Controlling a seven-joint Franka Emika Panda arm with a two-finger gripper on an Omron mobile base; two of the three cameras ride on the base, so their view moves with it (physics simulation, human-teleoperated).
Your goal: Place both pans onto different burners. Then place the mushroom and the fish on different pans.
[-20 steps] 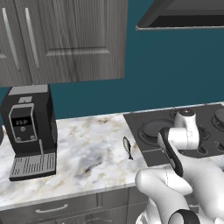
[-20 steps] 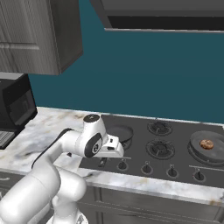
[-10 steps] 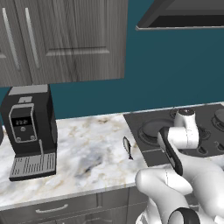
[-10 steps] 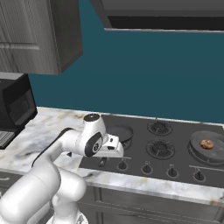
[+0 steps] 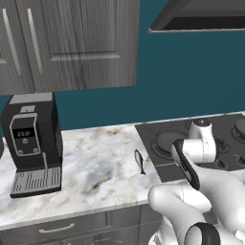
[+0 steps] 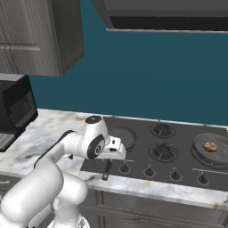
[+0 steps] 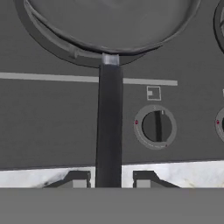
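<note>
One dark pan (image 6: 121,136) (image 7: 109,26) sits on the front left burner, its straight handle (image 7: 108,127) reaching past the cooktop's front edge. My gripper (image 7: 112,177) (image 6: 111,159) straddles the end of that handle, jaws slightly open, with a thin gap on each side. The second pan (image 6: 209,150) rests on the right burner with the brown mushroom (image 6: 210,146) inside it. The slim grey fish (image 5: 139,161) lies on the marble counter just left of the cooktop.
Two bare burners (image 6: 162,129) (image 6: 163,150) lie between the pans. Control knobs (image 7: 155,126) line the cooktop's front. A black coffee machine (image 5: 31,143) stands at the counter's left, under the cabinets. A range hood hangs above the stove.
</note>
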